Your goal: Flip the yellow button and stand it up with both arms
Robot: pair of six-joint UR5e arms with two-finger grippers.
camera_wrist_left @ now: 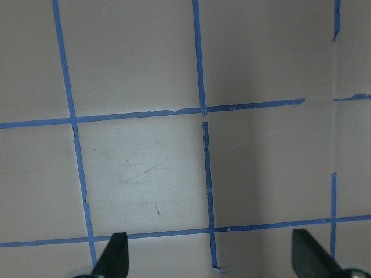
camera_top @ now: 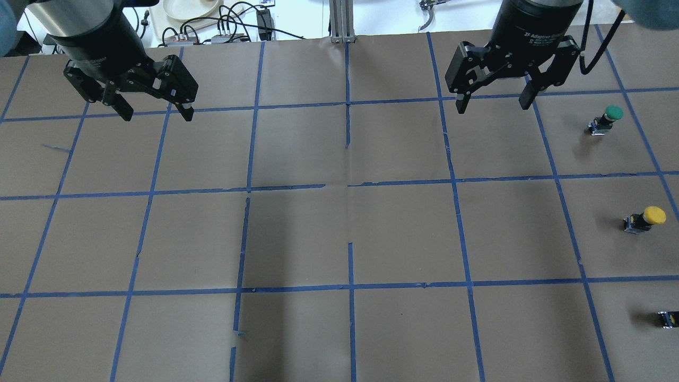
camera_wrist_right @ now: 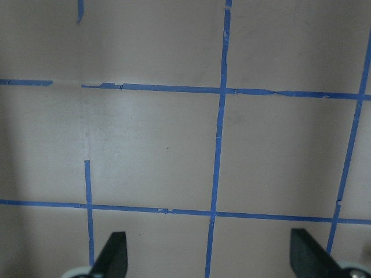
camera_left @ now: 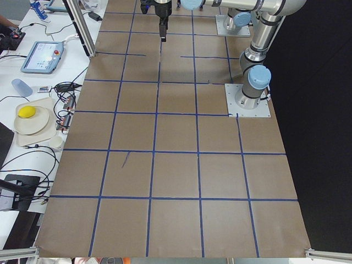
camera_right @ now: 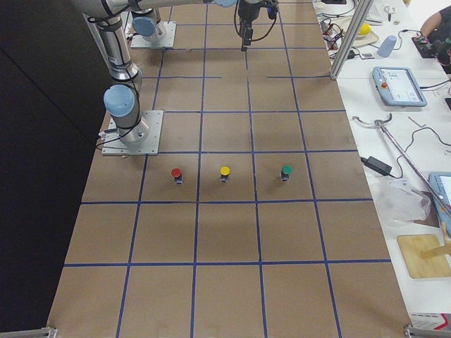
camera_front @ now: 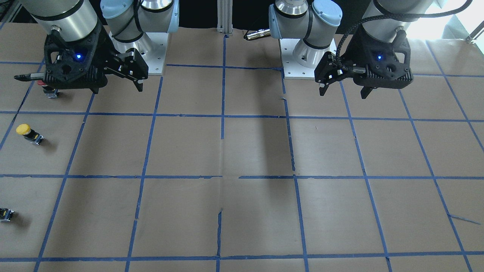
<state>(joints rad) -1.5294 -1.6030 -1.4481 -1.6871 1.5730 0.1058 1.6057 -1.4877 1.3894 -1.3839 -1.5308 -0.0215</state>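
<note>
hovering left gripper [camera_top: 157, 114], right gripper [camera_top: 493, 106] both spread, empty; yellow button [camera_top: 644, 219] seemingly upright; red button [camera_front: 51, 92] mostly hidden from front.

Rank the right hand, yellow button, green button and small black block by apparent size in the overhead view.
1. right hand: by far the largest.
2-3. yellow button and green button: look alike, unranked.
4. small black block: smallest, though it sits at the frame's edge, maybe cut off.

Right claw [camera_front: 117, 86] mostly hides red button [camera_front: 50, 91]; edge crops black block [camera_top: 669, 319].
</note>
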